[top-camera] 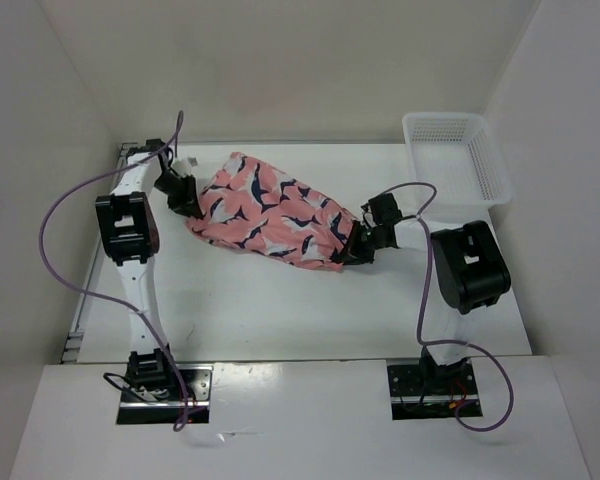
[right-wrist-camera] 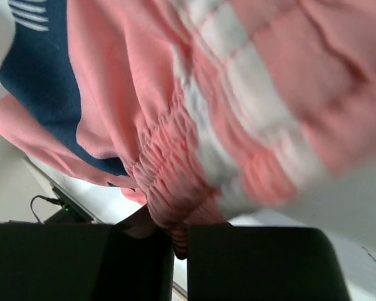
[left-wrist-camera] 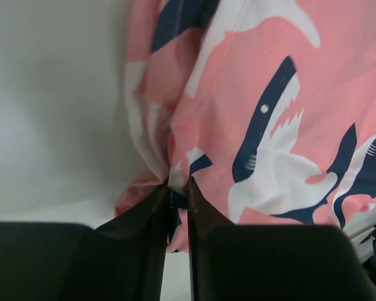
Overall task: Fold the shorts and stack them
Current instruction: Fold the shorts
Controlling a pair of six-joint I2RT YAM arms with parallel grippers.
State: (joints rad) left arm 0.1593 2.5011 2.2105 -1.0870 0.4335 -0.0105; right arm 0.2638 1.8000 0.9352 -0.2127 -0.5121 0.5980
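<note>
The shorts (top-camera: 270,212), coral-pink with navy and white shark shapes, lie stretched across the middle of the white table (top-camera: 280,310). My left gripper (top-camera: 185,198) is at their left end, shut on a pinch of the fabric edge. In the left wrist view the cloth of the shorts (left-wrist-camera: 263,113) fills the right side and the left gripper (left-wrist-camera: 178,183) nips a fold. My right gripper (top-camera: 352,250) is at their right end. The right wrist view shows the gathered elastic waistband of the shorts (right-wrist-camera: 175,182) with the right gripper (right-wrist-camera: 178,241) shut on it.
A white mesh basket (top-camera: 456,158) stands at the table's back right corner. Purple cables loop beside both arms. White walls close in the table on the left, back and right.
</note>
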